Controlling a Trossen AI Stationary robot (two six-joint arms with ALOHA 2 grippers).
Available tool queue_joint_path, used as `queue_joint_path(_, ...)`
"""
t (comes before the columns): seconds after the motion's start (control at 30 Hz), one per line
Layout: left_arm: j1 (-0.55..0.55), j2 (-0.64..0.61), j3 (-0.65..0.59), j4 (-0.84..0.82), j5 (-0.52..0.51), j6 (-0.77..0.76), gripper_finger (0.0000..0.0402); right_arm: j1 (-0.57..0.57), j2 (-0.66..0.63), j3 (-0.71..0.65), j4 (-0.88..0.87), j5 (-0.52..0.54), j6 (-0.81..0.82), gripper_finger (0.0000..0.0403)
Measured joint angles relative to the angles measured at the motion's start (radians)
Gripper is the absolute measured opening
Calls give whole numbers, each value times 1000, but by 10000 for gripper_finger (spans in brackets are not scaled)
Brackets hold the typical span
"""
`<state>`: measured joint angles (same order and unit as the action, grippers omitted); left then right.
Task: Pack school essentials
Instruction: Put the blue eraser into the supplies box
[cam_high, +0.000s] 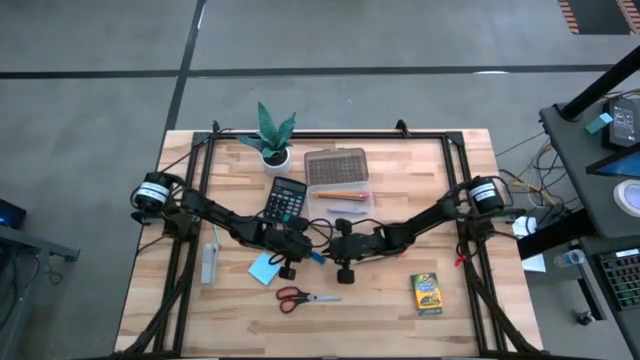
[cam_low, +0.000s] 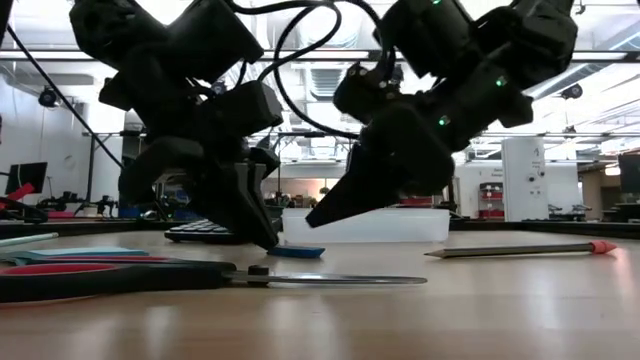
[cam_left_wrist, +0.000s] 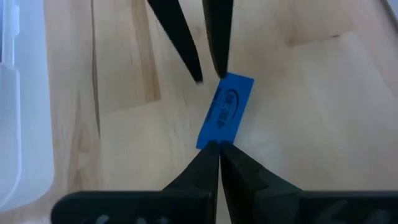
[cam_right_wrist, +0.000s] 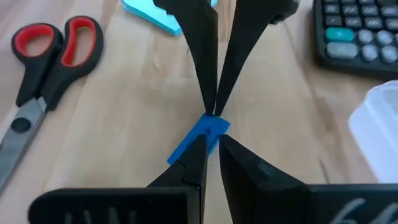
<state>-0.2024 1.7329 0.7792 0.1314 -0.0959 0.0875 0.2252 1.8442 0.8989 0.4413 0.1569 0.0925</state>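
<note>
Landmark for this record: the small blue eraser (cam_left_wrist: 225, 111), lying flat on the wooden desk (cam_high: 380, 300) near its middle.

Left claw (cam_left_wrist: 216, 144): fingers pressed together with no gap between them. The tips sit at one short end of the eraser, touching or just over its edge; nothing is lifted or enclosed.

Right claw (cam_right_wrist: 210, 142): fingers nearly together, a narrow slit showing between them. The tips stand at the opposite end of the eraser, facing the left claw. In the right wrist view one tip overlaps the eraser's edge; whether the fingers pinch it cannot be told. In the low view the eraser lies on the desk surface between the two claws.

Other items, placed from the eraser:
- Light-blue note pad (cam_high: 264, 268): just beside it, on the left arm's side.
- Red-handled scissors (cam_high: 303, 297): near it, toward the front edge, lying flat.
- Black calculator (cam_high: 286, 199): behind it.
- Clear plastic box (cam_high: 339, 190): behind it, next to the calculator, with a pencil visible inside.
- Potted green plant (cam_high: 273, 134): well behind it, at the back edge.
- Yellow-green crayon box (cam_high: 427, 294): well apart, on the right arm's side toward the front.
- Pale oblong item (cam_high: 209, 263): well apart, on the left arm's side; type not determinable.
- Pencil with a red end (cam_low: 520, 249): on the desk in the low view, lying flat beside the right claw.
</note>
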Motion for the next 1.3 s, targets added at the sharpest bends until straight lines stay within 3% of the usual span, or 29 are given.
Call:
queue_joint_path(0.17, 0, 0, -1, 0, -3, -1, 0, 3, 19, 36, -32, -8, 25, 54)
queue_joint_path(0.5, 0, 0, -2, 0, -18, -1, 0, 4, 23, 39, -47, -8, 46, 188)
queue_joint_path(0.63, 0, 0, -2, 1, -18, -1, 0, 4, 23, 39, -40, -8, 46, 217)
queue_joint_path(1.07, -1, -1, -2, -8, -18, -2, 0, -1, 129, 44, 82, -1, 63, 199)
queue_joint_path(1.3, 0, -2, -7, -9, -20, -2, 0, -3, 144, 45, 81, 4, 47, 146)
